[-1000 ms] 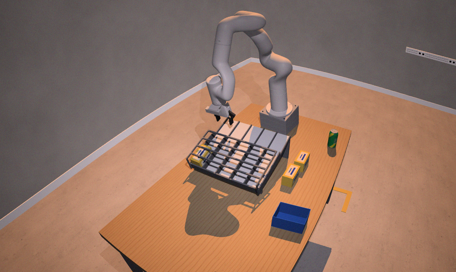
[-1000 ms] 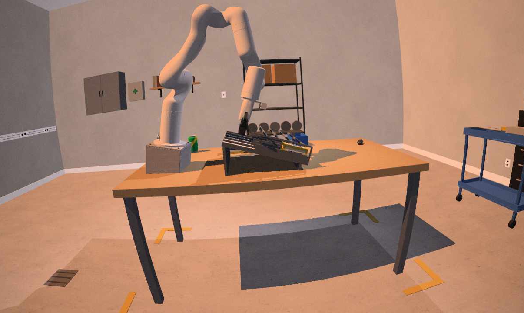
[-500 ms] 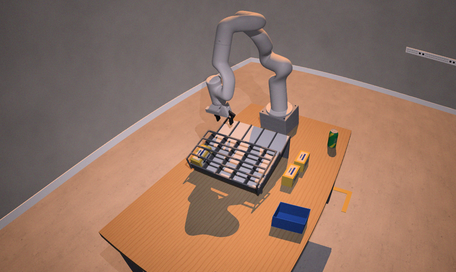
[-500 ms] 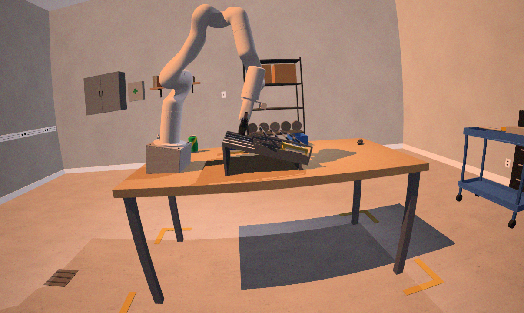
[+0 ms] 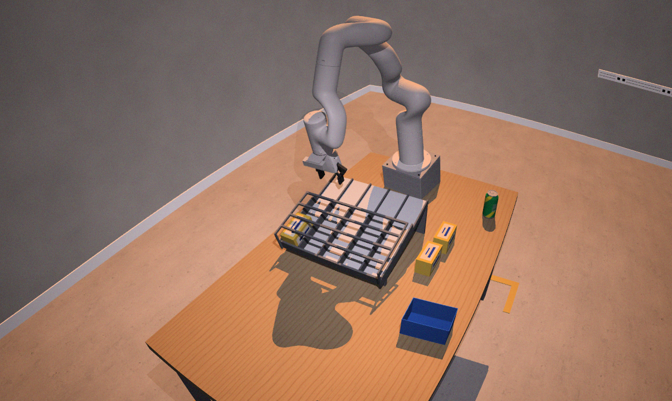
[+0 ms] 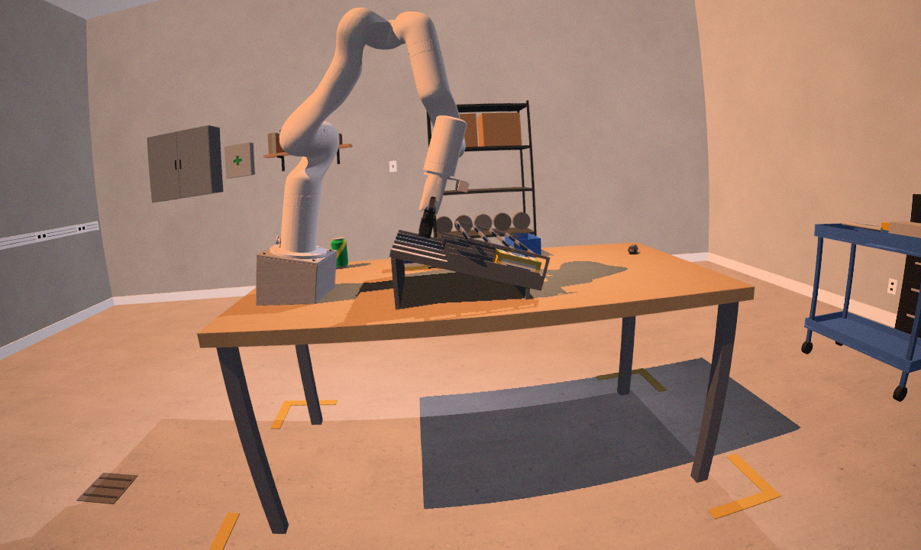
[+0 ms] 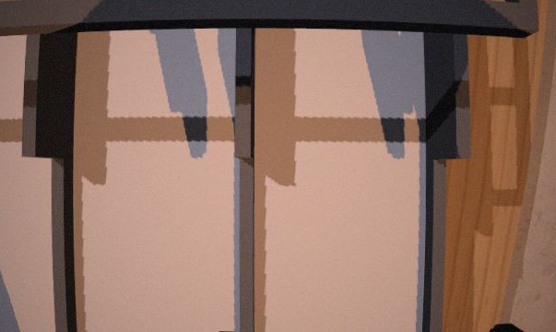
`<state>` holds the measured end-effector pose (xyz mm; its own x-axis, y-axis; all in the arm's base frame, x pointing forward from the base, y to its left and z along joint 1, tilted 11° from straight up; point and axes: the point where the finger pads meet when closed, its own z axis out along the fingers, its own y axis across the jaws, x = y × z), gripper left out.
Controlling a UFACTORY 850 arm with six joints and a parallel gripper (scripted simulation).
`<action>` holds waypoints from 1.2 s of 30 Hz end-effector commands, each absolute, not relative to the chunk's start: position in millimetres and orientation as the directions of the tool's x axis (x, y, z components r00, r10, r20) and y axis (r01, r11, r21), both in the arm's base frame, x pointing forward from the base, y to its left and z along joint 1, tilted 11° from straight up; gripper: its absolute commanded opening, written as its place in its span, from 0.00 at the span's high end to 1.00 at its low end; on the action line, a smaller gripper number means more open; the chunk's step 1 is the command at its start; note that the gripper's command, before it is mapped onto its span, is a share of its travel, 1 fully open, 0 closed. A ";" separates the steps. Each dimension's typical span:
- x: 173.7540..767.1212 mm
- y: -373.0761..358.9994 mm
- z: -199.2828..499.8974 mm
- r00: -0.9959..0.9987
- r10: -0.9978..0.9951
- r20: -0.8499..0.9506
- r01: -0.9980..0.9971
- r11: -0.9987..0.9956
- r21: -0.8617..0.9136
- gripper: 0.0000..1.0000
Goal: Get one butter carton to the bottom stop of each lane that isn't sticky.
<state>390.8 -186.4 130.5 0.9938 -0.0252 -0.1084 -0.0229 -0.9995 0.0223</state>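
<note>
A dark-framed sloped shelf with five lanes stands on the table. One yellow butter carton sits at the bottom stop of the lane nearest the wall. Two more yellow butter cartons stand on the table beside the shelf's other side. My gripper is open and empty, hanging a little above the upper end of the lanes nearest the wall. The wrist view shows two bare lanes split by a dark divider; my fingers are out of that view.
A green can stands near the robot base. A blue bin sits toward the table's near end. The table edge runs close beside the outer lane.
</note>
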 end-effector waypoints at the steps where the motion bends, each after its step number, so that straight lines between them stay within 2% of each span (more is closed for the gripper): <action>1: 391.4 -186.7 131.1 0.994 -0.025 -0.107 -0.023 -0.999 0.023 0.00; 22: 391.4 -186.7 131.1 0.994 -0.025 -0.107 -0.023 -0.999 0.023 0.00; 23: 389.3 -187.4 103.4 0.994 -0.025 -0.107 -0.023 -0.999 0.023 0.00; 36: 389.3 -187.4 103.4 0.994 -0.025 -0.107 -0.023 -0.999 0.023 0.00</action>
<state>388.8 -187.2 103.1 0.9938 -0.0252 -0.1080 -0.0229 -0.9995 0.0223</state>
